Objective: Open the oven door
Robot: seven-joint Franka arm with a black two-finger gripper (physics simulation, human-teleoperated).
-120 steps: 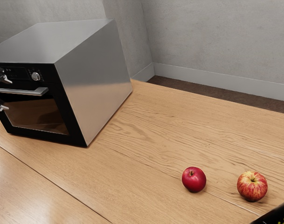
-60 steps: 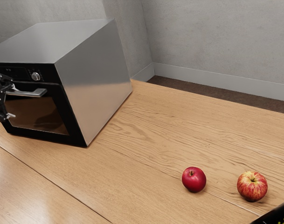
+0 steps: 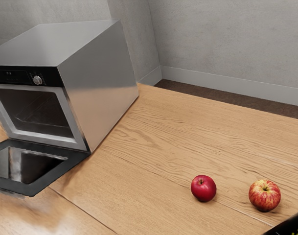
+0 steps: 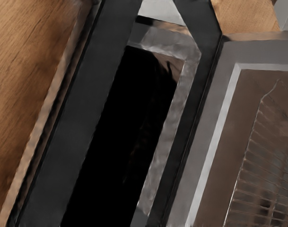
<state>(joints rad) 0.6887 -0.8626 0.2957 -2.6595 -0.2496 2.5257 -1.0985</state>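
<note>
The oven [image 3: 97,93] stands at the exterior view's left, its front cavity exposed behind a grey frame. Its door [image 3: 38,187] is folded down, lying roughly level just above the table in front of the oven. In the wrist view the dark door panel [image 4: 73,118] with its black glass runs diagonally below my hand, and beside it lie the oven's grey frame [image 4: 205,127] and a wire rack [image 4: 243,161] inside. Whether my fingers are open or shut is hidden.
A dark red apple [image 3: 203,188] and a red-yellow apple [image 3: 264,195] rest on the wooden table [image 3: 153,142], well away from the oven. A black object with yellow marks [image 3: 290,226] is at the exterior view's lower right corner. A grey wall rises behind.
The oven door has swung from closed down to level. My gripper, at the door handle half a second ago, has left that spot in the exterior view.
</note>
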